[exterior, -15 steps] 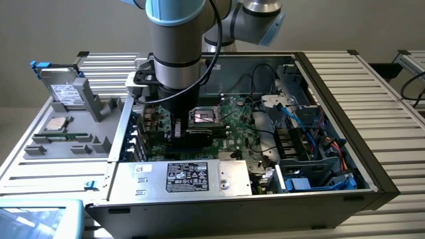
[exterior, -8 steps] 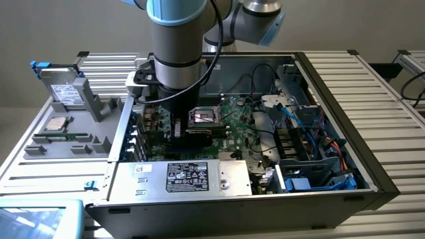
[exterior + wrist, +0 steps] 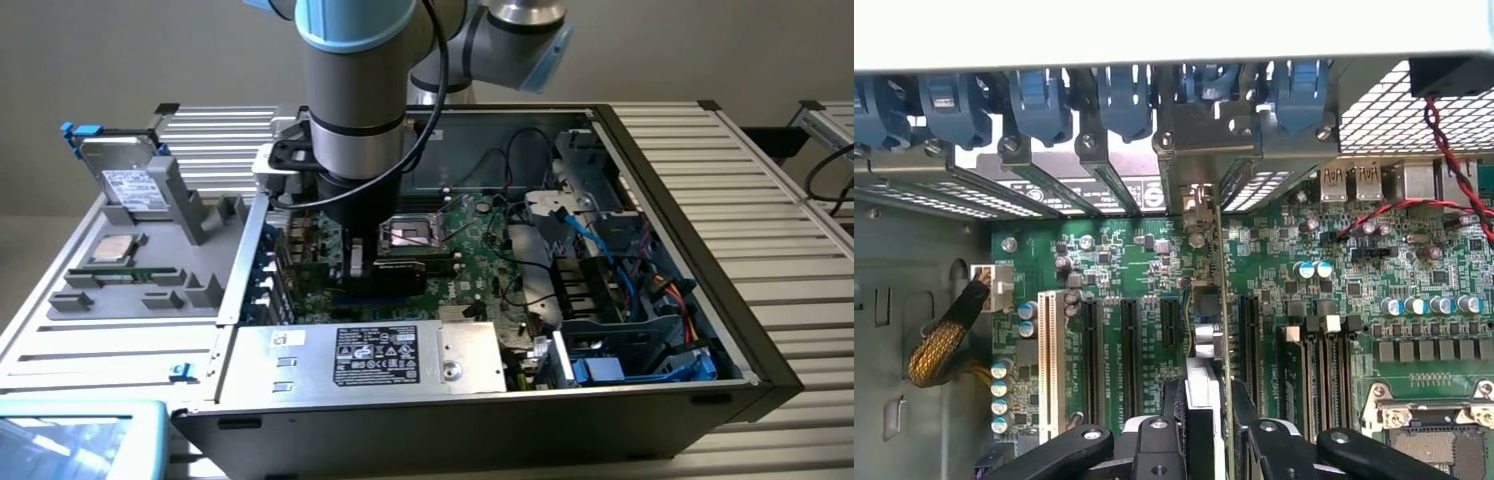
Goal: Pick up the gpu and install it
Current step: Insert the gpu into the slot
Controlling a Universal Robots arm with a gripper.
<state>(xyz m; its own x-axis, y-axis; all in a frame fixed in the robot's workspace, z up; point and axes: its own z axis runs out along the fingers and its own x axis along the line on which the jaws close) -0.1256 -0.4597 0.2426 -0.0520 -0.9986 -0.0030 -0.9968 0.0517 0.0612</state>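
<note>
The gpu (image 3: 404,272) stands on edge inside the open computer case (image 3: 694,200), low over the green motherboard (image 3: 461,225) just in front of the CPU socket (image 3: 411,232). My gripper (image 3: 356,268) is shut on its upper edge. In the wrist view the gpu (image 3: 1206,300) runs edge-on between the black expansion slots (image 3: 1126,340), and its silver bracket (image 3: 1194,150) reaches the case's rear slot openings. There my gripper (image 3: 1202,445) clamps the card from both sides. Whether the card is fully down in its slot is hidden.
Blue retaining clips (image 3: 1044,100) line the rear slot covers. Black and blue cables (image 3: 587,235) and a drive cage fill the case toward the exterior view's right. The power supply (image 3: 387,355) sits in front. A grey tray (image 3: 200,290) holds a hard drive (image 3: 134,185), a CPU (image 3: 114,248) and a RAM stick (image 3: 127,272).
</note>
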